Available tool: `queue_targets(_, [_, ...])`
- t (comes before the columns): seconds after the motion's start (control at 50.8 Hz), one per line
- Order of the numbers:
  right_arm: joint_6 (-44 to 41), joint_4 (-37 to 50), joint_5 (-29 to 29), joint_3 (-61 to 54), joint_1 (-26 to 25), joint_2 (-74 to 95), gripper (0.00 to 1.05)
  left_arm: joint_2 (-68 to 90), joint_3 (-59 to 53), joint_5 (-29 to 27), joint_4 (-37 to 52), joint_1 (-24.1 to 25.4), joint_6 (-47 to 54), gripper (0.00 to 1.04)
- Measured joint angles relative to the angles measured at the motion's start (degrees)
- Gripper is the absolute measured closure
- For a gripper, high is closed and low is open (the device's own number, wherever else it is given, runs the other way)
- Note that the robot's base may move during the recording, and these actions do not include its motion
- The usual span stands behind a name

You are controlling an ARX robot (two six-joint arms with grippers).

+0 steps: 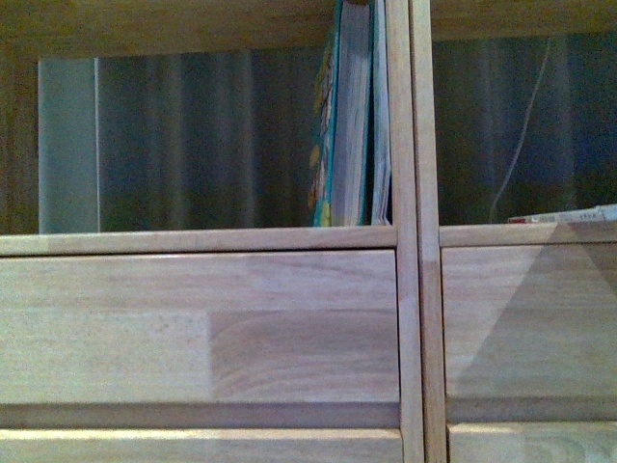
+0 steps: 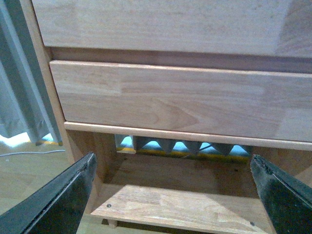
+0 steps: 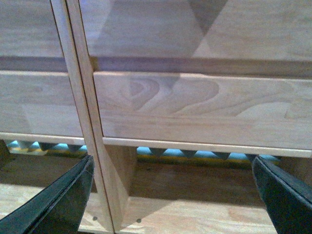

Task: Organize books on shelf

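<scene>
Books [image 1: 352,116] stand upright at the right end of the left open compartment of the shelf [image 1: 193,318], pressed against the divider [image 1: 403,125]. A further book [image 1: 569,215] lies flat in the compartment beyond. We see our left gripper [image 2: 173,163] and right gripper [image 3: 171,163] both spread wide, holding nothing, facing drawer fronts [image 2: 170,97].

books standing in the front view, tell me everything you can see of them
The books stand upright at the right end of the left open compartment, against the vertical divider. On the left is a teal cover with a colourful illustrated edge, then thick grey-blue page edges, then a thin white one nearest the divider. Their bottoms rest on the wooden plank, spread slightly wider than their tops, which reach the picture's top edge. How many there are is unclear.
</scene>
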Motion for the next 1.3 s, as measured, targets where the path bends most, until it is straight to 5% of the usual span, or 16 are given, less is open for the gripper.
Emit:
queue_targets(0.177, [0.09,-0.07,-0.35,0.00,-0.04,0.04,0.07,0.00,0.00,0.00,0.00,0.00,0.11,0.07])
queue_targets(0.256, [5.55,-2.71,-18.12,3.30,-6.25,7.48,0.07,0.00,0.00,0.07,0.00,0.00,0.11,0.07])
queue_targets(0.334, [11.45,2.97,-22.01,6.82,-7.39,15.39,0.07,0.00,0.00,0.00,0.00,0.00,0.11,0.07])
queue_targets(0.629, [38.03,22.45,-18.58,22.93,-2.29,42.47,0.07,0.00,0.00,0.00,0.00,0.00,0.09,0.07])
queue_targets(0.826, [52.78,27.17,-17.55,30.51,-1.14,57.07,0.07,0.00,0.00,0.00,0.00,0.00,0.11,0.07])
queue_targets(1.298, [67.06,34.42,-13.31,41.86,-8.37,76.50,0.07,0.00,0.00,0.00,0.00,0.00,0.11,0.07])
